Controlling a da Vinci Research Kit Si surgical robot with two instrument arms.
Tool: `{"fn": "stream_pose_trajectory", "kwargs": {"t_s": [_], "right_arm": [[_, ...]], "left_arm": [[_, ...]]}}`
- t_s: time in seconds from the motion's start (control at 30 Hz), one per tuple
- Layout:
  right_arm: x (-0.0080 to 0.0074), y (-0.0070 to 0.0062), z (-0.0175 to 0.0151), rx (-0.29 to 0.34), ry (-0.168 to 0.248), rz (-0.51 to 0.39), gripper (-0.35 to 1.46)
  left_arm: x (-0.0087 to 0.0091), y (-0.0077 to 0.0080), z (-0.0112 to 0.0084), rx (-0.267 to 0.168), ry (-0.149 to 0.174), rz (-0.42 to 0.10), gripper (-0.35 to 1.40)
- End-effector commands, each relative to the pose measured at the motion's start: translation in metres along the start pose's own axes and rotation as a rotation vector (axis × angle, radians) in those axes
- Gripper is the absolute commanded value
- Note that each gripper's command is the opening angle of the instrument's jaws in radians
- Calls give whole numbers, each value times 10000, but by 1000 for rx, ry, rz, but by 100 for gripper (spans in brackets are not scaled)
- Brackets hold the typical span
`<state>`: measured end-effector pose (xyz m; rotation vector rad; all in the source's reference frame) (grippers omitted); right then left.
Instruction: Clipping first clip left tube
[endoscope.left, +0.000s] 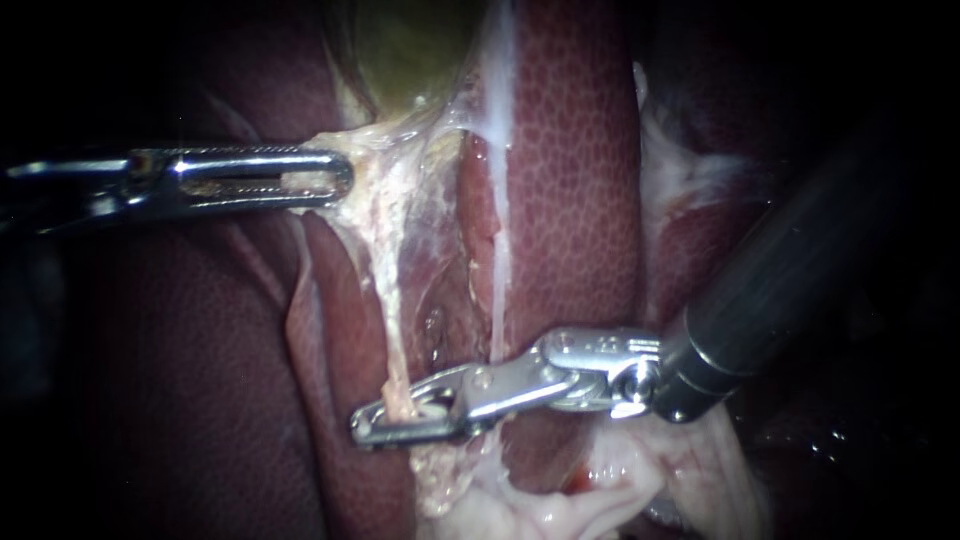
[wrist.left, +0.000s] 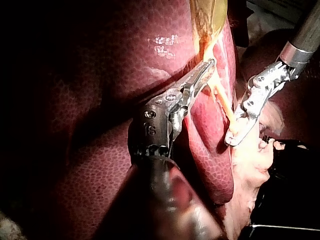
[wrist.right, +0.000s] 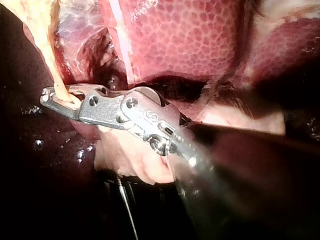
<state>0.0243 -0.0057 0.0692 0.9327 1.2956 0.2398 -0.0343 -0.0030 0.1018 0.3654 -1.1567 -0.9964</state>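
The left tube is a pale strand that runs down from the greenish gallbladder between the liver lobes. My right instrument comes in from the right with its two slim jaws closed around this tube low down, touching it from both sides. The right wrist view shows the same: the tube drops into the jaws of the right instrument. My left instrument is shut on pale tissue at the gallbladder's neck and holds it taut. In the left wrist view, the left instrument lies beside the tube.
A second whitish strand, the right tube, runs just right of the clamped one. The mottled red liver lies on both sides. Loose pale fatty tissue sits below the right instrument's jaws.
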Motion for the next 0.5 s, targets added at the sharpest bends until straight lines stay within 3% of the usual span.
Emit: {"fn": "stream_pose_trajectory", "kwargs": {"t_s": [0.03, 0.5], "right_arm": [[0, -1, 1, 1, 1, 2, -35], [-1, 1, 0, 1, 1, 7, -35]], "left_arm": [[0, 0, 0, 1, 0, -2, -35], [0, 0, -1, 1, 0, -2, -35]]}}
